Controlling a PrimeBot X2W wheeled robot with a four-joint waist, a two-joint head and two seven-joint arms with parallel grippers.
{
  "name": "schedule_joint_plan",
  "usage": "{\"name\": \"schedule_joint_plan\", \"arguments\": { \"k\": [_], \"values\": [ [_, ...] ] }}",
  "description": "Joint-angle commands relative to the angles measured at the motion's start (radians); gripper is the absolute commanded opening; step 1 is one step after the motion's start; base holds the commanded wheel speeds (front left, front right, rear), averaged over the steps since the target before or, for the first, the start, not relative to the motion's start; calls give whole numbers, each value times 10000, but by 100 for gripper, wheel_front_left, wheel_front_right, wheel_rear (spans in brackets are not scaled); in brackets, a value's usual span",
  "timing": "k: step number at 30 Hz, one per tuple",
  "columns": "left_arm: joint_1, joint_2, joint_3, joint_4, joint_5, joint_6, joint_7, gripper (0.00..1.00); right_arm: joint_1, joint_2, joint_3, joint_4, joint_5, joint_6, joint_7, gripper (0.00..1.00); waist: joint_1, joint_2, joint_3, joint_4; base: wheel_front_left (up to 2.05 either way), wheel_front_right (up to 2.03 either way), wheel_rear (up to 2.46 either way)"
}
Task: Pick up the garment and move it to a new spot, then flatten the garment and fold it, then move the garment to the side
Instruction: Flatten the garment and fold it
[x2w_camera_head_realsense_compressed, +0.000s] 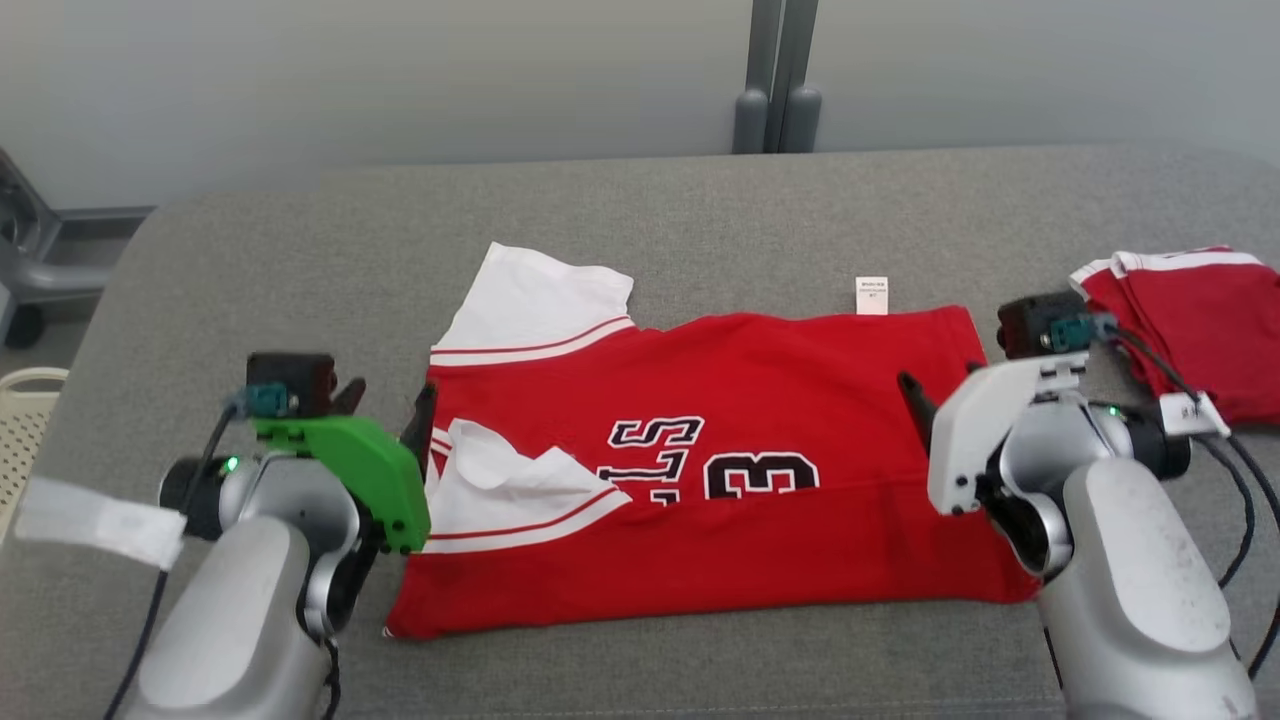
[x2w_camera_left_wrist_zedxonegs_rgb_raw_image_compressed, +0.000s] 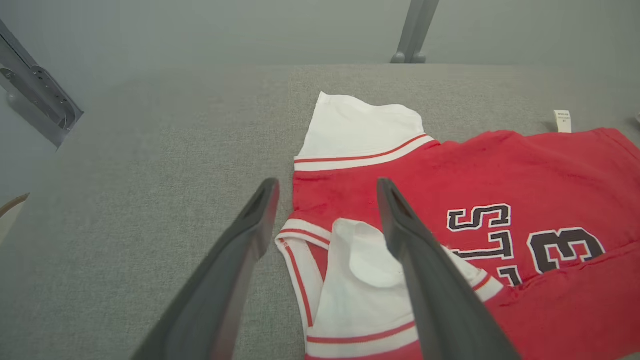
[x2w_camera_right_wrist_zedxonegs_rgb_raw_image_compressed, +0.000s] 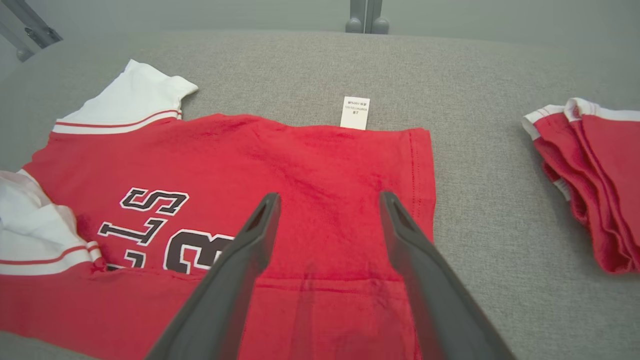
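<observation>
A red garment (x2w_camera_head_realsense_compressed: 760, 400) with white sleeves and black lettering lies flat on the grey table (x2w_camera_head_realsense_compressed: 700, 200), its near edge folded up over the print. My left gripper (x2w_camera_head_realsense_compressed: 388, 405) hovers at the sleeve end, open, nothing between its fingers; in the left wrist view the left gripper (x2w_camera_left_wrist_zedxonegs_rgb_raw_image_compressed: 327, 182) frames the garment (x2w_camera_left_wrist_zedxonegs_rgb_raw_image_compressed: 525, 165) at its neckline and the crumpled near sleeve. My right gripper (x2w_camera_head_realsense_compressed: 945, 390) is open over the hem end. In the right wrist view the right gripper (x2w_camera_right_wrist_zedxonegs_rgb_raw_image_compressed: 328, 196) straddles the garment (x2w_camera_right_wrist_zedxonegs_rgb_raw_image_compressed: 300, 160) above the fold line.
A second red garment (x2w_camera_head_realsense_compressed: 1190, 330) lies folded on the table's right edge, close to my right wrist. A white label (x2w_camera_head_realsense_compressed: 871, 295) sticks out past the far edge of the jersey. A pale basket (x2w_camera_head_realsense_compressed: 25, 430) sits off the left side, a grey post (x2w_camera_head_realsense_compressed: 780, 90) behind.
</observation>
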Motion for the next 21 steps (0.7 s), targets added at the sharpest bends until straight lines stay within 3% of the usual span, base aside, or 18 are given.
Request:
{"name": "schedule_joint_plan", "arguments": {
  "k": [1,9,21],
  "values": [
    [-659,-71,-70,332,47,-91,301,100,-426,-22,134,54,-81,-4,509,100,0,0,740,-328,0,0,0],
    [-2900,-134,-45,1726,22,-190,1146,100,-1789,-29,1101,210,-179,-6,2123,100,0,0,2024,-1002,0,0,0],
    [-5538,-42,-761,3964,943,-84,1832,100,-2924,-104,1187,230,-73,-6,1591,100,0,0,3591,-2010,0,0,0]
  ]
}}
